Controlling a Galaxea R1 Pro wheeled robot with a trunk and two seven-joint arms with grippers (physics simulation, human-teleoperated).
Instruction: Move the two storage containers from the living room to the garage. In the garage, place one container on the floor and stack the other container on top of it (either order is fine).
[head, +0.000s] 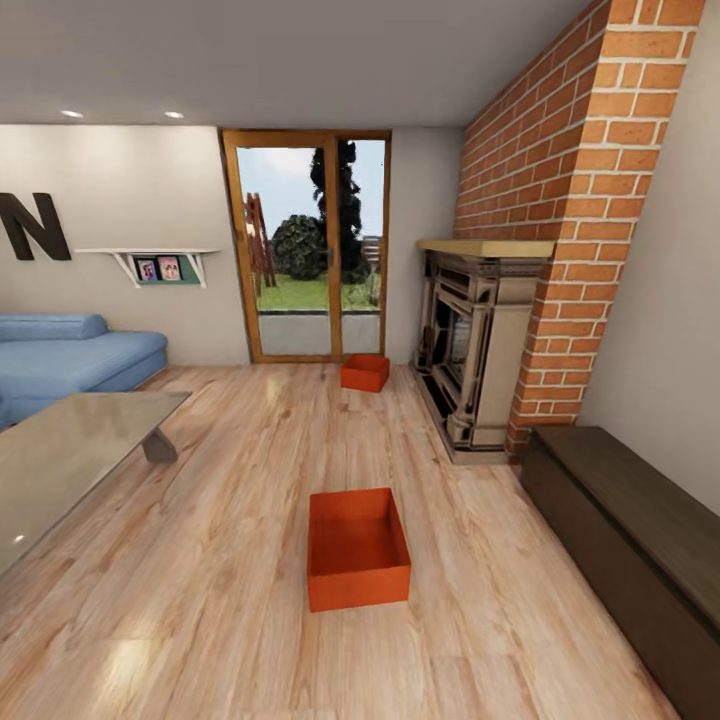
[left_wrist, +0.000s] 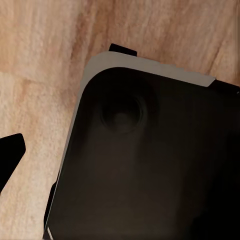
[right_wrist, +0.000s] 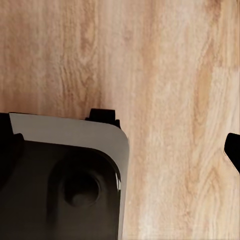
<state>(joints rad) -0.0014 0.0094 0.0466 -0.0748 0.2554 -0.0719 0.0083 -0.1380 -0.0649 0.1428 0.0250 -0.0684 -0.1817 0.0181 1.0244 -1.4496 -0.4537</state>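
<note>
Dark, blurred machine parts crowd both wrist views. In the left wrist view a black finger tip (left_wrist: 11, 150) pokes in at one edge beside the robot's dark, grey-rimmed base (left_wrist: 150, 165), over pale wood planks. In the right wrist view another dark tip (right_wrist: 233, 150) cuts in at the edge, next to the same kind of base (right_wrist: 65, 180). Each hand is cut off, so I cannot tell how far either is open; nothing orange shows near them, so they likely hold nothing. Both arms seem to hang pointing down at the floor, probably parked while the robot drives.

From the head view, the nearer orange-red container (head: 358, 548) sits open and empty on the light wood floor (head: 230, 600), mid-room, just ahead of the robot. The second container (head: 365, 372) rests well apart from it, by the far edge of the floor, near the glass doors (head: 308, 245) and just beside the brick fireplace (head: 480, 340).

A blue sofa (head: 70, 355) and a glass worktop (head: 60, 450) are cut off at the left edge. A dark bench (head: 640, 540) runs along the right wall. The garage is not visible; both containers remain in the living room, not yet collected.
</note>
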